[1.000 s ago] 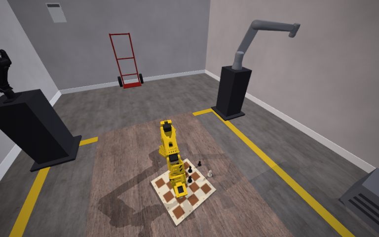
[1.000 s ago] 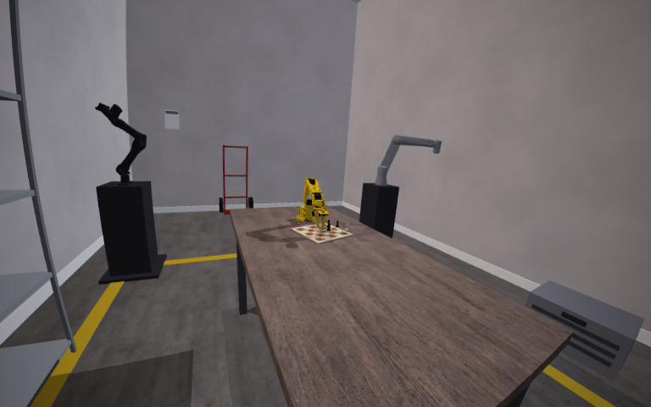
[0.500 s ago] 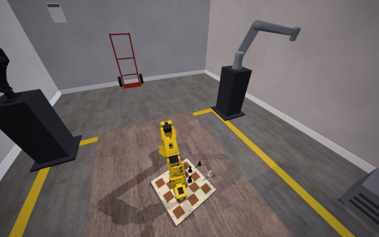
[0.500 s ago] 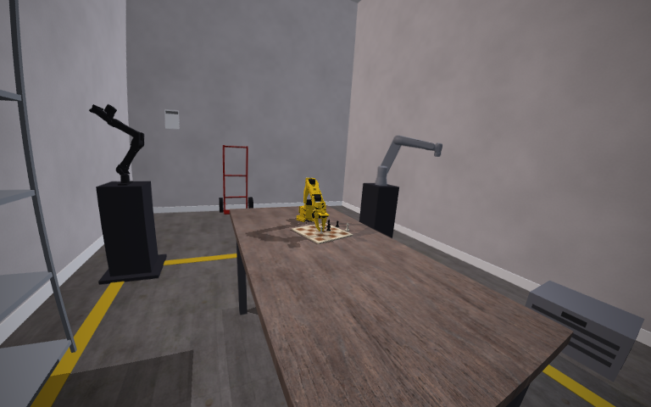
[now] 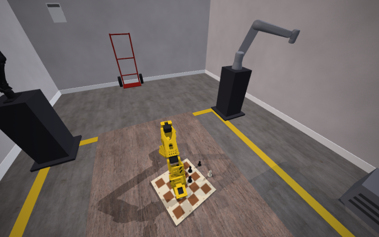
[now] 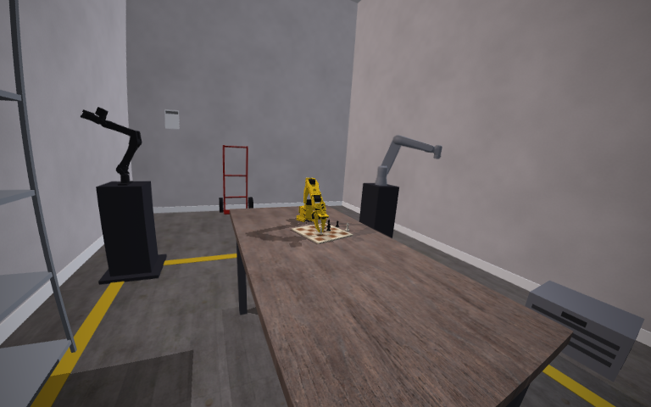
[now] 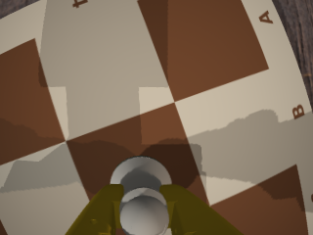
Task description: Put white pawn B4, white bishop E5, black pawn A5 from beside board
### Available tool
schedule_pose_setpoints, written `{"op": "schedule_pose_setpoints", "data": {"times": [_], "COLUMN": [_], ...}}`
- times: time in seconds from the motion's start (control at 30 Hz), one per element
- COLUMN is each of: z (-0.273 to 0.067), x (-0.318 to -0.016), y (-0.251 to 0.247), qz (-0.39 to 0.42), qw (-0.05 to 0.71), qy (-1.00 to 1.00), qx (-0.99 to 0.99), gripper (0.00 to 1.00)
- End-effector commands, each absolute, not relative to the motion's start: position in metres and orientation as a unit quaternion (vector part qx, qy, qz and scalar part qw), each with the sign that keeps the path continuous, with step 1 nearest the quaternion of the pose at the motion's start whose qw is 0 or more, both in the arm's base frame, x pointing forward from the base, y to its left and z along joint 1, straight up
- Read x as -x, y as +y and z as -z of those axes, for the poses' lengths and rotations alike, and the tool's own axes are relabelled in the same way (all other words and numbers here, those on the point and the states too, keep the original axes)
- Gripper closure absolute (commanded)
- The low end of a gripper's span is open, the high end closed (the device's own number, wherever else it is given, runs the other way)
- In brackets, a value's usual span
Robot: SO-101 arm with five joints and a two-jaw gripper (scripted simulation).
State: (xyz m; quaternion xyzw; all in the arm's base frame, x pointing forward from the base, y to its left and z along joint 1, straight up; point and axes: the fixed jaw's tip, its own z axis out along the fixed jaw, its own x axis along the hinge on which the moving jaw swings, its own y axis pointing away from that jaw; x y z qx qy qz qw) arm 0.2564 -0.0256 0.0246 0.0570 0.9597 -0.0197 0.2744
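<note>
My gripper is shut on the white pawn, which stands upright between the yellow fingers. In the wrist view it is low over the chessboard, by the brown square in row B, column 4; I cannot tell if its base touches. The white bishop stands on the table right of the board. The black pawn stands beside the board's far right corner.
Two black pieces stand on the board's far right squares, just right of my arm. The board lies on a long wooden table. Two other arms on black pedestals stand on the floor.
</note>
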Motion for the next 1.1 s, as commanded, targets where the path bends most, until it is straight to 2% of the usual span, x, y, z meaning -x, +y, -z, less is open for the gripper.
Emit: {"op": "schedule_pose_setpoints", "data": {"times": [0.0, 1.07], "z": [-0.021, -0.033], "x": [-0.253, -0.259], "y": [-0.027, -0.028], "qz": [0.020, 0.020], "qw": [0.271, 0.271], "qy": [0.961, 0.960], "qx": [-0.060, -0.060], "gripper": [1.00, 1.00]}}
